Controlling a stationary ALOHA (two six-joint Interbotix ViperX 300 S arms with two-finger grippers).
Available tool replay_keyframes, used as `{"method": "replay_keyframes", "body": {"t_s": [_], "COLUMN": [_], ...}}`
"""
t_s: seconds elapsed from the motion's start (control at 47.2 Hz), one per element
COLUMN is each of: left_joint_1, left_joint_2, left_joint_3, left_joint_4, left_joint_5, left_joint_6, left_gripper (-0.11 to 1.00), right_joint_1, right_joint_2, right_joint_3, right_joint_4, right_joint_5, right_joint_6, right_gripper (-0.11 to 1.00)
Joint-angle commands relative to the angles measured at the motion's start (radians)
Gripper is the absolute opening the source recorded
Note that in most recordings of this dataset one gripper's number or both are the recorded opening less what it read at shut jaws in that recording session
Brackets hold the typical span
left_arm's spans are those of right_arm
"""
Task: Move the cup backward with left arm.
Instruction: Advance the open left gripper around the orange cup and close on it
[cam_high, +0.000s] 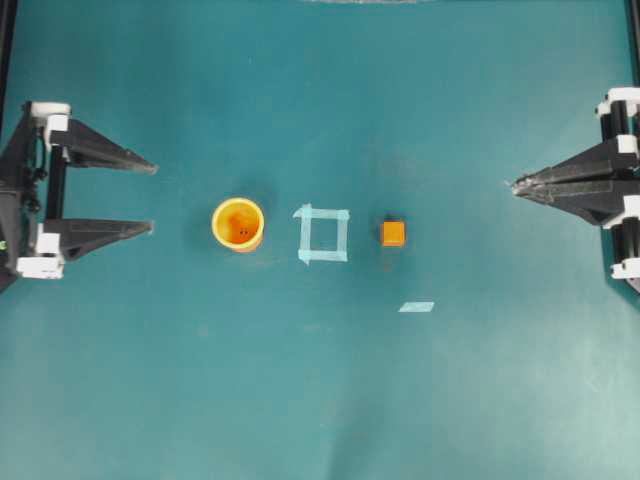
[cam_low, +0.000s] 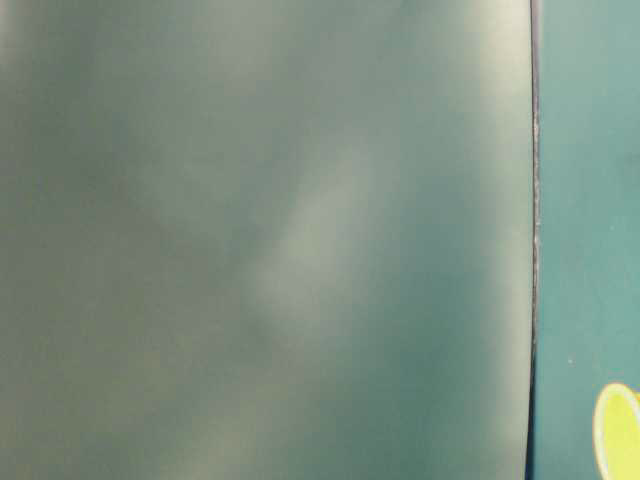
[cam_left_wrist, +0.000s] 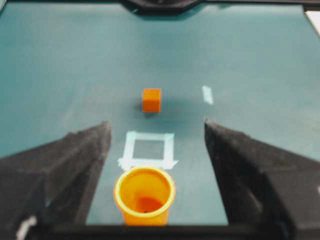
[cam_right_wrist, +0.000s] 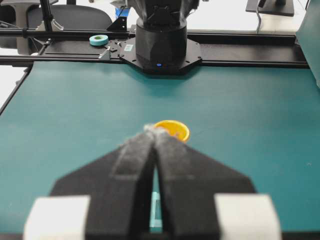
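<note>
- Left gripper (cam_high: 152, 197): fingers (cam_high: 110, 153) spread wide, tips level and pointing toward the table's middle, holding nothing.
- Seen from the left wrist: both fingers flank the cup (cam_left_wrist: 144, 196) without touching it, clear gaps of table on either side.
- Right gripper (cam_high: 516, 186): jaws pressed together, empty, parked at the far right edge, well apart from everything.
- Cup (cam_high: 238, 224): upright on the teal table (cam_high: 320, 400), mouth facing straight up, long axis vertical; round, so no sideways heading to speak of.
- Position: just ahead of the left fingertips, near the left side of the tape square (cam_high: 323, 233) but outside it; orange cube (cam_high: 393, 233) on the square's far side, loose tape strip (cam_high: 416, 307) beyond that.
- Progress, as a judgement: cup released and standing free on the left arm's side of the square, which looks like a finished placement; if so, only withdrawal of the arm left.
- Cannot confirm from these views where the cup started.
- Table-level view: mostly blurred, only a sliver of yellow rim at the lower right.
</note>
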Motion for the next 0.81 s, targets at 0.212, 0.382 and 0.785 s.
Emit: {"method": "replay_keyframes", "body": {"t_s": [0.212, 0.382, 0.785], "left_joint_1": [0.031, 0.032, 0.031], "left_joint_2": [0.167, 0.287, 0.598], "left_joint_3": [0.006, 0.018, 0.025], "left_joint_4": [0.011, 0.012, 0.008], "left_joint_5": [-0.087, -0.196, -0.416], "left_joint_6": [0.020, 0.052, 0.049], "left_gripper": [0.79, 0.79, 0.79], "right_joint_1": [0.000, 0.000, 0.000], "right_joint_2": [-0.002, -0.002, -0.029], "right_joint_3": [-0.035, -0.037, -0.049], "right_joint_4": [0.002, 0.002, 0.002], "right_joint_5": [-0.006, -0.008, 0.000], "right_joint_6": [0.000, -0.002, 0.000], "right_gripper": [0.00, 0.00, 0.00]}}
